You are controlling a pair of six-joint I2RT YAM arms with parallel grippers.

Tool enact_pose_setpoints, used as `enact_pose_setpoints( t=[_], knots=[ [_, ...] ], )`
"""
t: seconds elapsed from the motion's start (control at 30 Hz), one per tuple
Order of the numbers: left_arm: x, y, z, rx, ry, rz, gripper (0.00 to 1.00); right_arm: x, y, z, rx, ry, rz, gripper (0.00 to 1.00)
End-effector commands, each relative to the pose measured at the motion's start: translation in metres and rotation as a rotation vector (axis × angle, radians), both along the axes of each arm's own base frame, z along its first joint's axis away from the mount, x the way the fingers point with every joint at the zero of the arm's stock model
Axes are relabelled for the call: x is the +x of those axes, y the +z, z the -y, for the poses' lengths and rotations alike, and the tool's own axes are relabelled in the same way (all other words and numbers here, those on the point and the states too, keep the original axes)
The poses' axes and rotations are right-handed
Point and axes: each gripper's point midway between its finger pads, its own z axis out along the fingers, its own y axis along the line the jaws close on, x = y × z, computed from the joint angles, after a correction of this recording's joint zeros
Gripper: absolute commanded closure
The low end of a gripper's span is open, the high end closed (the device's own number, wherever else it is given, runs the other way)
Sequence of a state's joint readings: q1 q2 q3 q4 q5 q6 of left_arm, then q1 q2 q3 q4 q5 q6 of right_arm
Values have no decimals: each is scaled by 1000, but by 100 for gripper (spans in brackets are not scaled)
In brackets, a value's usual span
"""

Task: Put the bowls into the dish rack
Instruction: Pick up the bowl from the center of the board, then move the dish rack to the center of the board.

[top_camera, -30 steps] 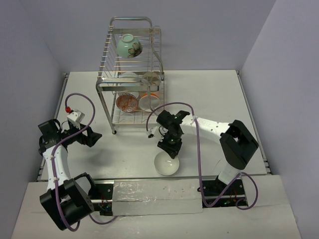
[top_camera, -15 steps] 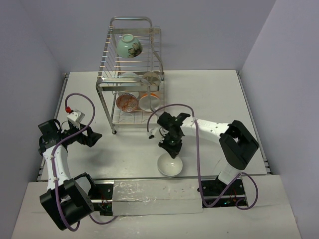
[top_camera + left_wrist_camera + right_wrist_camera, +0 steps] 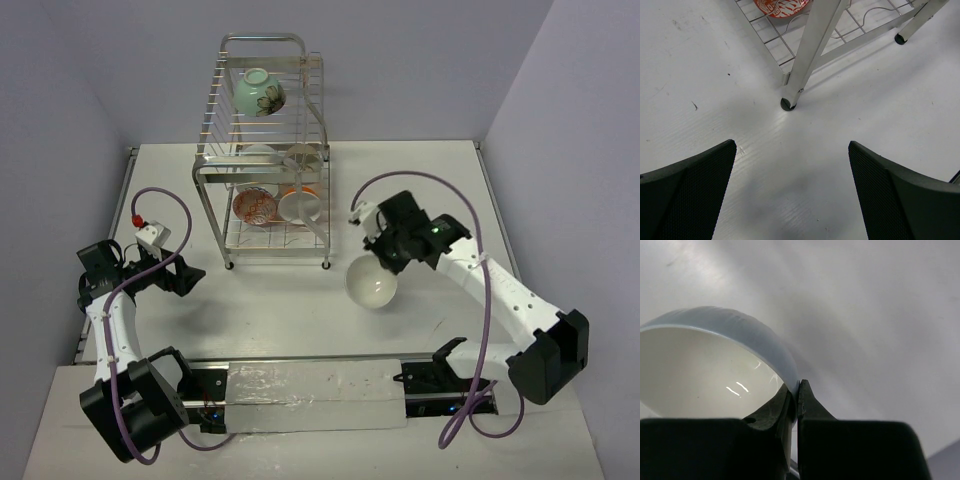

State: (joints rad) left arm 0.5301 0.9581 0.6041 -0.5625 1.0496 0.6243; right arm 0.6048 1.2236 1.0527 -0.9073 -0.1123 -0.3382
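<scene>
A robot lab cell, I'd say: plain lilac walls (image 3: 70, 90) box in the bare white desk (image 3: 440, 180) beyond my right gripper (image 3: 798, 395), purple cables (image 3: 486, 320) hanging behind it.

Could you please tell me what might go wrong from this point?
The right gripper pinches the white bowl only at its thin rim; it could swivel or slip out. The lower tier of the dish rack already holds bowls, so the carried bowl might knock them or the wires.
</scene>
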Motion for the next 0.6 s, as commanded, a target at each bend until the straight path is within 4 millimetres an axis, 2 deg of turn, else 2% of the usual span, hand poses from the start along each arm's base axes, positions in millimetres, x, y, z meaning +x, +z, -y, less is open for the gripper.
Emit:
enact_pose_setpoints(
  t=[0.0, 0.03, 0.07, 0.13, 0.17, 0.23, 0.27, 0.33, 0.37, 0.43, 0.47, 0.53, 0.57],
  knots=[
    [2, 11, 1, 14, -27, 59, 1, 43, 61, 22, 30, -138, 214, 100],
    [2, 11, 1, 16, -27, 60, 1, 52, 70, 30, 30, -168, 242, 100],
    [1, 10, 1, 12, -24, 56, 1, 61, 93, 29, 58, -179, 292, 100],
    [2, 10, 1, 12, -26, 56, 2, 75, 114, 34, 64, -220, 356, 100],
    [2, 11, 1, 12, -26, 57, 2, 85, 137, 35, 74, -246, 420, 100],
    [2, 10, 1, 6, -27, 50, 2, 100, 159, 34, 97, -273, 484, 100],
    [2, 11, 1, 6, -28, 52, 2, 108, 186, 36, 121, -299, 551, 100],
    [3, 10, 1, 3, -25, 47, 2, 123, 208, 34, 142, -325, 606, 100],
    [3, 10, 0, 2, -22, 46, 2, 128, 237, 35, 171, -349, 670, 100],
    [4, 10, 0, -1, -21, 44, 2, 140, 261, 33, 191, -370, 720, 100],
    [4, 10, 0, -2, -21, 41, 2, 143, 291, 34, 230, -391, 787, 100],
    [5, 9, -1, -2, -21, 35, 2, 156, 320, 38, 253, -442, 872, 100],
    [6, 9, -1, -4, -18, 34, 2, 157, 343, 41, 286, -462, 931, 100]
  ],
)
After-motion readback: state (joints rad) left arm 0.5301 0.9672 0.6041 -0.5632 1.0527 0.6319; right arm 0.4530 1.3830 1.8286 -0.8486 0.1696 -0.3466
